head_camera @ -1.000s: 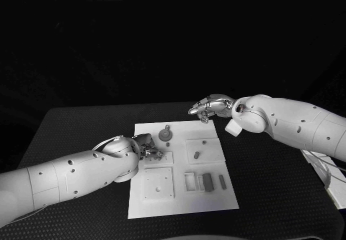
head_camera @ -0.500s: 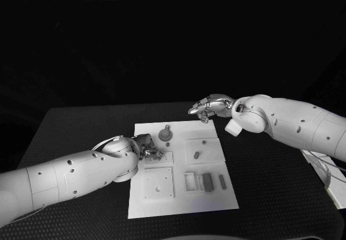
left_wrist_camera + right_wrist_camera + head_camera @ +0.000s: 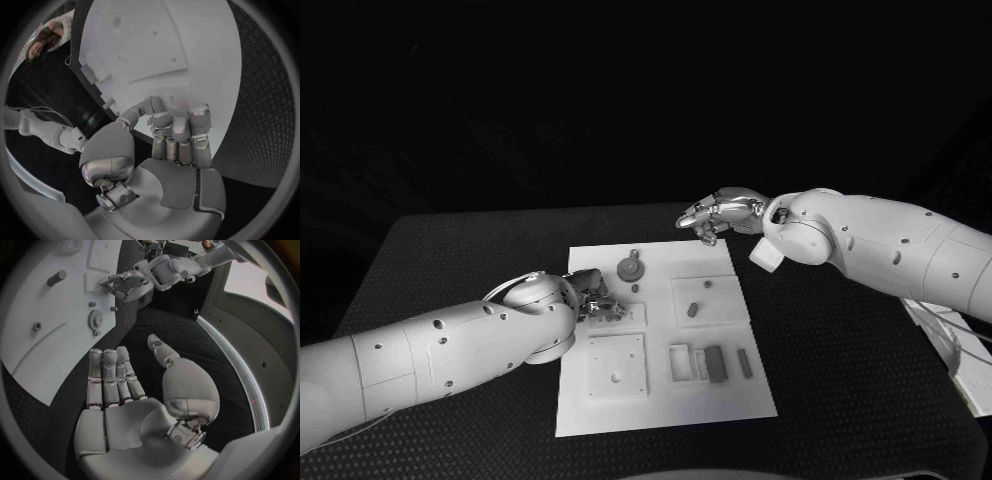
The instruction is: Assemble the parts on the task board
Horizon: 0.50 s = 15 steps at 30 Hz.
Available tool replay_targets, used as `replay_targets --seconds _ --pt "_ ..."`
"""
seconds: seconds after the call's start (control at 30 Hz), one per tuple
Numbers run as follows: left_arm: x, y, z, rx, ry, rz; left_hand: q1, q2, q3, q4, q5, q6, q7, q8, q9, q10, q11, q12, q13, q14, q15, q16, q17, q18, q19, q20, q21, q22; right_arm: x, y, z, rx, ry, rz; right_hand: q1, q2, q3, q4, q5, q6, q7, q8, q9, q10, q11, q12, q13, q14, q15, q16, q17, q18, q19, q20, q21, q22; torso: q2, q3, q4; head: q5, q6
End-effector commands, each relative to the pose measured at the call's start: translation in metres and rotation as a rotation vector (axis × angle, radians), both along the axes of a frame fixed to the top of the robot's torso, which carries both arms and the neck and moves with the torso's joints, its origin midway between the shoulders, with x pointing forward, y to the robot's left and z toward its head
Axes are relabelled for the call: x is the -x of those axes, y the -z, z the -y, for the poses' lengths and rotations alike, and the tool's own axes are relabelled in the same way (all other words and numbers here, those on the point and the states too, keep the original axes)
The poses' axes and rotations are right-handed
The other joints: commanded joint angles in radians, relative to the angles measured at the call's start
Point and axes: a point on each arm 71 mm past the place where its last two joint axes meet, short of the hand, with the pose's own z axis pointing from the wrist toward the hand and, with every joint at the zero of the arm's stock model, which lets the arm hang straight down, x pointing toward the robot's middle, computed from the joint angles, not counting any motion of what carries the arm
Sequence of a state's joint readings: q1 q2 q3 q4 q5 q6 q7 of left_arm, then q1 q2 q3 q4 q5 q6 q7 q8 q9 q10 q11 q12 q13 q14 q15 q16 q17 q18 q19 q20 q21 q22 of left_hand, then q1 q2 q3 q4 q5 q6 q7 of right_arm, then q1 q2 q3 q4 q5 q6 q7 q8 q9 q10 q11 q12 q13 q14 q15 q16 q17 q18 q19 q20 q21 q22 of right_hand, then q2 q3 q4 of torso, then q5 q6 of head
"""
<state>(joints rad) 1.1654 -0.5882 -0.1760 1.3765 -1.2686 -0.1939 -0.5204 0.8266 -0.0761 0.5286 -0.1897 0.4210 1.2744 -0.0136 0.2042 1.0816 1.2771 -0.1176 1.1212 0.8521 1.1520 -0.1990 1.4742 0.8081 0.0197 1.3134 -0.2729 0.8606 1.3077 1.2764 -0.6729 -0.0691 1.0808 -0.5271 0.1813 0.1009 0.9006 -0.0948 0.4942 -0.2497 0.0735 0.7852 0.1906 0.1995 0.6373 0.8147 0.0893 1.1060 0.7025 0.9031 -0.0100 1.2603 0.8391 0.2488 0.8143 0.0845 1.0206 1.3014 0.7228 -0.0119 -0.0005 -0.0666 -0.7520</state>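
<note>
The left hand sits low on the task board's left side, fingers curled; whether it holds a part I cannot tell. The right hand hovers empty, fingers loosely apart, over the far edge. A careless left-hand push may skid the grey gear just beyond.

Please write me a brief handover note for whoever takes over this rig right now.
Left hand: fingers curled down over the left-middle of the task board; whether it holds a part cannot be told.
Right hand: open, holding nothing, above the board's far right corner.
Parts: gear-shaped part lies at the board's far end; a peg on the right-middle square block; bar-shaped parts lie near the board's near right.
Done: nothing visibly assembled.
Left: seat the loose parts.
</note>
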Motion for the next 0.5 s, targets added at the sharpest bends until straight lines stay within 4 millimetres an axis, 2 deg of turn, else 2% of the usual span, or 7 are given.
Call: replay_targets --seconds 0.03,0.5 --pt "0.0017 0.0074 -0.0053 -0.031 -0.011 -0.041 0.078 0.063 0.086 -0.085 0.006 0.004 0.001 0.005 0.0 0.007 -0.002 -0.007 0.001 0.01 -0.018 -0.004 0.002 0.068 0.005 0.001 -0.002 0.011 0.0007 0.0002 -0.0018 -0.004 -0.017 -0.001 -0.006 0.0 0.0 0.006 -0.006 0.002 0.007 -0.004 -0.001 -0.005 0.0 0.005 -0.001 -0.008 -0.003 0.003 -0.001 0.013 0.005 0.004 -0.005 -0.001 0.0 0.0 0.0005 0.0 0.0" --pt "0.0018 0.0073 -0.0062 -0.005 -0.026 -0.054 0.082 0.065 0.088 -0.086 -0.004 0.001 0.002 0.005 -0.003 0.006 -0.001 -0.008 0.002 0.01 -0.017 -0.006 0.002 0.068 0.006 0.001 -0.003 0.011 0.0009 0.0005 -0.0014 -0.004 -0.016 -0.002 -0.006 0.0 0.0 0.006 -0.006 0.002 0.007 -0.004 -0.001 -0.005 0.0 0.005 -0.001 -0.008 -0.003 0.003 -0.001 0.013 0.005 0.004 -0.005 -0.001 0.0 -0.0006 0.0 -0.003 0.002"
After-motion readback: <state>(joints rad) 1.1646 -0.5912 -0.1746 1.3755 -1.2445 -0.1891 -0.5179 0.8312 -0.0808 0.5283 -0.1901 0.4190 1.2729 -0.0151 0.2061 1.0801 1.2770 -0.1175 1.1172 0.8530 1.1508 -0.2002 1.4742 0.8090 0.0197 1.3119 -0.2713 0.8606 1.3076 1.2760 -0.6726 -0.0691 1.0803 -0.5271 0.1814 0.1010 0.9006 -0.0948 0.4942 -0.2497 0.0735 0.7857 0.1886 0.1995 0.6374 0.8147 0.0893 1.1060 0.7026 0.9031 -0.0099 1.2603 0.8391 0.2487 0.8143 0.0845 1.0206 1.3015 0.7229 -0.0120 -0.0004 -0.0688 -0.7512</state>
